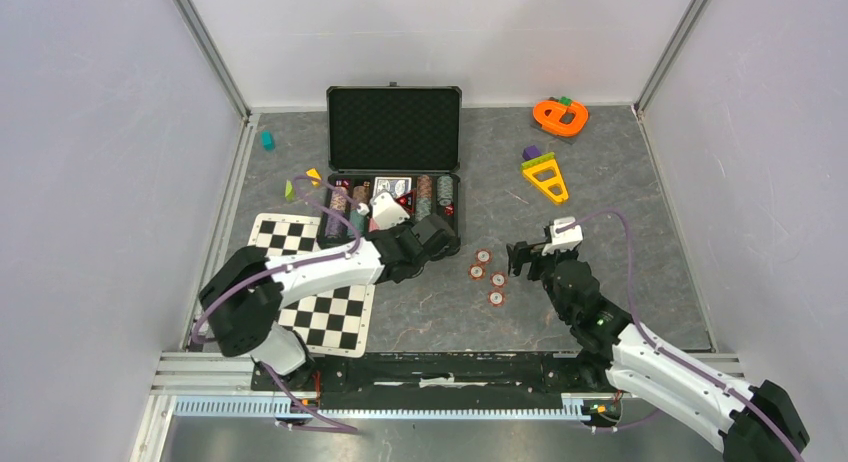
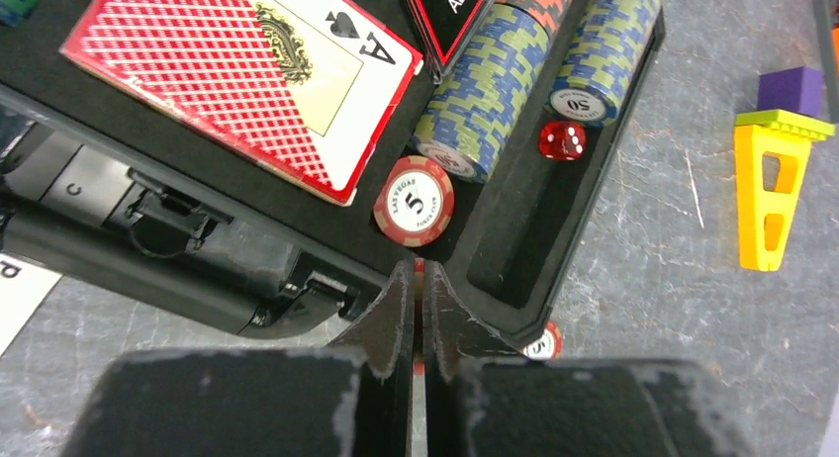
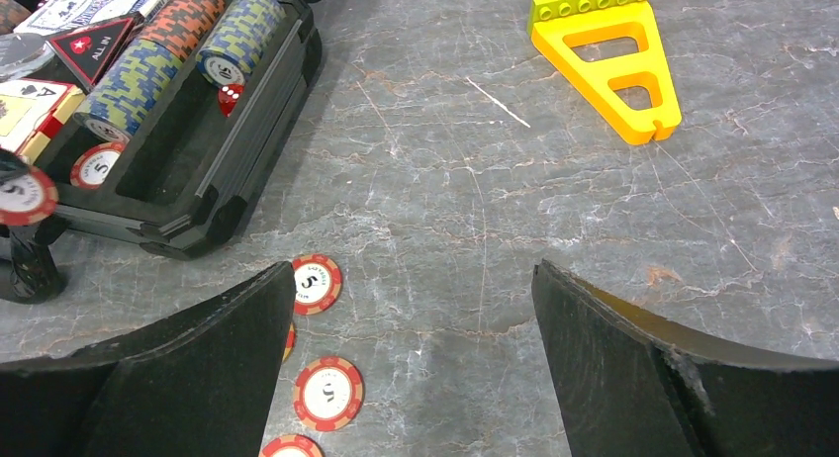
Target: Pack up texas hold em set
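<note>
The right gripper (image 3: 414, 279) has its fingers (image 3: 188, 378) spread wide over the table (image 3: 475, 160); red-white chips (image 3: 327, 393) lie beside one — the briefcase (image 3: 259, 106) sits up-left.

Poker chip (image 2: 419, 265) mostly hidden in left gripper (image 2: 419, 274); second chip (image 2: 542, 344) half behind briefcase (image 2: 500, 301) corner

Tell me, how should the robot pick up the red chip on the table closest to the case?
That chip lies flat on the table, so only its thin round rim can be pinched. It is probably best to come straight down from above with the open right gripper, one finger on each opposite edge.
</note>
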Robot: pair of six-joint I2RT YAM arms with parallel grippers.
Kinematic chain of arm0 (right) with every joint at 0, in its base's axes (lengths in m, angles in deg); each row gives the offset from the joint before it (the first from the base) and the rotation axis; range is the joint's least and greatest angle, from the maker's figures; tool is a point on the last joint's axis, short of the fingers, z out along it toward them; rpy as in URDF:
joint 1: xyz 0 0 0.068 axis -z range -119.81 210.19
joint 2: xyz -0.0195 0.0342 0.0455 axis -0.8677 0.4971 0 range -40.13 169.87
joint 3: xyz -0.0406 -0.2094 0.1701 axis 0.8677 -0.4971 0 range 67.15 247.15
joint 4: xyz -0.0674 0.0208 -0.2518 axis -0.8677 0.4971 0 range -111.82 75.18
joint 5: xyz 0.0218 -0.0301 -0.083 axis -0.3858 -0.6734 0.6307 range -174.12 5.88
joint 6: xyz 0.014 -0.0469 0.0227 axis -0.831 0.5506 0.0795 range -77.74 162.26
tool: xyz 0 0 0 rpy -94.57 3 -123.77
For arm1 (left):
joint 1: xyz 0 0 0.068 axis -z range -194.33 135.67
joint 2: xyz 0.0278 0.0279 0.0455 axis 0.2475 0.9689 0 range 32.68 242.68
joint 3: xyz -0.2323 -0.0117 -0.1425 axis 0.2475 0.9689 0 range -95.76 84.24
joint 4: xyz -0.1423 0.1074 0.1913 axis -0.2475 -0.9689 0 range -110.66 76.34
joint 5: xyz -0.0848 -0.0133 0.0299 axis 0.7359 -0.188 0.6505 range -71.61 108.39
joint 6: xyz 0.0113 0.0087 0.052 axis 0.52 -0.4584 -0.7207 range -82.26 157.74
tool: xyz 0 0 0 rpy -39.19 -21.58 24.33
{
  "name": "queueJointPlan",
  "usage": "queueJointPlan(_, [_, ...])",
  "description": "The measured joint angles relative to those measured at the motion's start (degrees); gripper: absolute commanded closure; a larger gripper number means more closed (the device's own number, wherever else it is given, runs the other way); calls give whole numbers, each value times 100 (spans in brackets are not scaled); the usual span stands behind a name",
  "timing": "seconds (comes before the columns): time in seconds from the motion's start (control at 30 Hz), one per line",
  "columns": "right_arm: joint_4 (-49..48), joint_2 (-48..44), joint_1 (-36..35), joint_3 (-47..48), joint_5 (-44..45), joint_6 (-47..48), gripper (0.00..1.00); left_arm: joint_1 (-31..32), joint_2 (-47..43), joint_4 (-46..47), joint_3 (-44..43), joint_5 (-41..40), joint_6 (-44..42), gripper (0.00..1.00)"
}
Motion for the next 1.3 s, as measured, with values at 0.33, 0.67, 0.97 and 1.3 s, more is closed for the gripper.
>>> queueJointPlan(0.33, [-17,-138,0,-63,-44,-2,5,-382,852,439,-404,-7,-96,97])
queueJointPlan(0.67, [-44,260,0,-76,-310,-2,5,-433,905,402,-476,28,-216,45])
queueJointPlan(0.97, [1062,1499,0,1176,-970,-122,12,-450,131,98,-382,273,-717,48])
queueJointPlan(1.3, [1943,2382,2,1687,-1329,-284,17,-459,-404,254,39,863,-1751,61])
